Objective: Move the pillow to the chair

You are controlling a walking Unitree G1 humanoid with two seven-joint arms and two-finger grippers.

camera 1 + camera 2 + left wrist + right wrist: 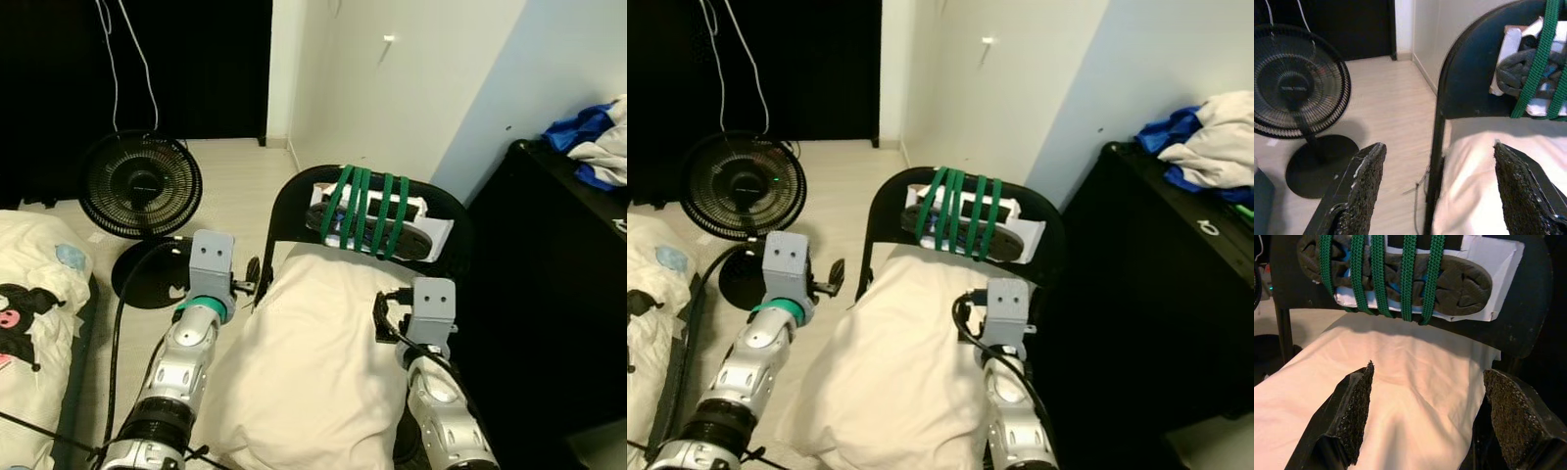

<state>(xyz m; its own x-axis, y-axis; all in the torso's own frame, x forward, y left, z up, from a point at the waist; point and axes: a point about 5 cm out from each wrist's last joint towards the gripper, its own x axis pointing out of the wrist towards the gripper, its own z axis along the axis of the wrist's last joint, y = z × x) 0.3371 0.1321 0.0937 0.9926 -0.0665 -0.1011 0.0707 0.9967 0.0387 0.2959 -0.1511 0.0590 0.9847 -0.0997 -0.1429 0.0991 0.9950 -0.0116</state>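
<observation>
Pillow: my cream pillow (313, 362) lies on the black chair (294, 201) seat, at 12 o'clock.
Grippers: my left gripper (1437, 188) and right gripper (1427, 413) are both spread wide, empty.
Left: withdrawing, I judge.

My two arms are silver, ribbed metal segments with black joint rings. Left arm (181, 367) has a teal-green band under a grey boxy wrist block with two small dark screw holes; right arm (441, 411) carries the same grey block. Black cable loops beside the right wrist, thicker black cable runs along the left arm. Left gripper (1437, 193) and right gripper (1427, 416): two long black fingers each, pads (1359, 406) coarse, gritty foam-like texture, some pale specks on edges.
</observation>
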